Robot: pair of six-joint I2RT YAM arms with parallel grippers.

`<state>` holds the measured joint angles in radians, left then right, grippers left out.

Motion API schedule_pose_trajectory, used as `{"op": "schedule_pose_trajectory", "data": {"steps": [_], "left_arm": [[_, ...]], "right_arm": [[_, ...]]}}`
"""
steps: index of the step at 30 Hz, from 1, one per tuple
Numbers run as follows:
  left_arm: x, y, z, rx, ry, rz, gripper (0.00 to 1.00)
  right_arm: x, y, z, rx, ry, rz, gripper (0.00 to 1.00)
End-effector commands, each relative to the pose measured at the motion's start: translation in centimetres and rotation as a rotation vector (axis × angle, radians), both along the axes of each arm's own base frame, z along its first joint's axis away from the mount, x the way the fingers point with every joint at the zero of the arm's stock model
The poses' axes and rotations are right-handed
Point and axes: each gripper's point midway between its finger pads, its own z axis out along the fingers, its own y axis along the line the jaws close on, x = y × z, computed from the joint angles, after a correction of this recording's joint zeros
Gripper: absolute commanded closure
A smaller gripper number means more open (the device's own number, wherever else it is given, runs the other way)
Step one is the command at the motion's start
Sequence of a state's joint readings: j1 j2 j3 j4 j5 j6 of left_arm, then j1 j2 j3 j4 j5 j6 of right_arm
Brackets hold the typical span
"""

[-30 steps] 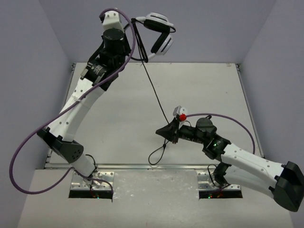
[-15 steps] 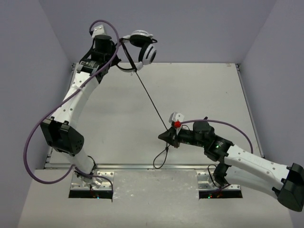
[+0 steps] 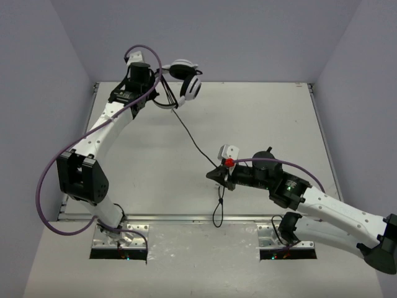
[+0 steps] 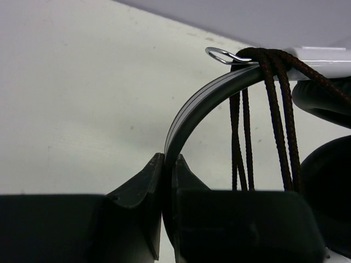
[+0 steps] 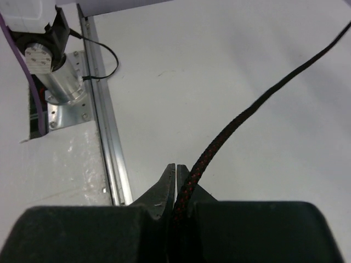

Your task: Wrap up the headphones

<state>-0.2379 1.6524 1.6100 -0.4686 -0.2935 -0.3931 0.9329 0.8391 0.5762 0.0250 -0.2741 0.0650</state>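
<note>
The headphones [image 3: 188, 79] hang in the air over the table's far left, white-and-black ear cups to the right. My left gripper [image 3: 164, 79] is shut on the thin black headband [image 4: 200, 101], with several turns of the black cord [image 4: 274, 109] looped over it. The cord [image 3: 195, 141] runs with a slight sag down to my right gripper [image 3: 216, 176], which is shut on it [image 5: 230, 131] near the table's middle front. The cord's tail [image 3: 218, 214] hangs below that gripper. One ear cup [image 4: 326, 181] shows dark at the right of the left wrist view.
A metal rail [image 3: 186, 217] runs along the table's near edge; it also shows in the right wrist view [image 5: 107, 148], with the left arm's base mount [image 5: 55, 71] beside it. Purple robot cables [image 3: 43, 186] loop off both arms. Grey walls enclose the table.
My left gripper has carried the headphones left and down from the high far position. The cord went taut, then eased to a slight sag. The cord's tail loop has straightened and hangs lower.
</note>
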Motion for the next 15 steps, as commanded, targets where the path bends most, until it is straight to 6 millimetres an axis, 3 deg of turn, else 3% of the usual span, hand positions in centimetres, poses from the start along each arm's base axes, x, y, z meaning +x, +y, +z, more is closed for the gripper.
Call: {"op": "schedule_pose_trajectory", "data": {"steps": [1, 5, 6, 8, 9, 10, 11, 12, 15], "left_arm": [[-0.8, -3.4, 4.4, 0.061, -0.193, -0.098, 1.0], [-2.2, -5.0, -0.2, 0.192, -0.121, -0.144, 1.0], [-2.8, -4.9, -2.4, 0.215, -0.08, -0.149, 1.0], [-3.2, -5.1, -4.3, 0.246, -0.059, -0.154, 1.0], [-3.7, -5.7, -5.9, 0.267, -0.03, -0.172, 1.0], [-3.8, -6.2, -6.5, 0.274, -0.018, -0.189, 1.0], [-3.9, -6.5, -7.1, 0.28, -0.003, -0.205, 1.0], [-3.8, -7.0, -6.9, 0.28, -0.003, -0.211, 1.0], [-3.8, -7.2, -6.3, 0.278, -0.01, -0.22, 1.0]], "right_arm": [[2.4, 0.0, 5.4, 0.002, -0.17, -0.062, 0.99], [4.1, -0.6, 9.8, -0.006, -0.259, -0.133, 0.99], [4.6, -0.8, 12.8, 0.025, -0.295, -0.163, 0.99], [5.0, -0.6, 14.1, -0.001, -0.316, -0.162, 0.99], [5.2, -0.6, 16.6, 0.028, -0.348, -0.17, 0.99], [5.9, -0.9, 17.4, 0.013, -0.38, -0.2, 0.99], [6.5, -0.7, 17.0, -0.031, -0.376, -0.209, 0.99], [6.6, -0.8, 18.8, -0.025, -0.408, -0.213, 0.99], [6.8, -1.4, 19.8, -0.036, -0.419, -0.238, 0.99]]}}
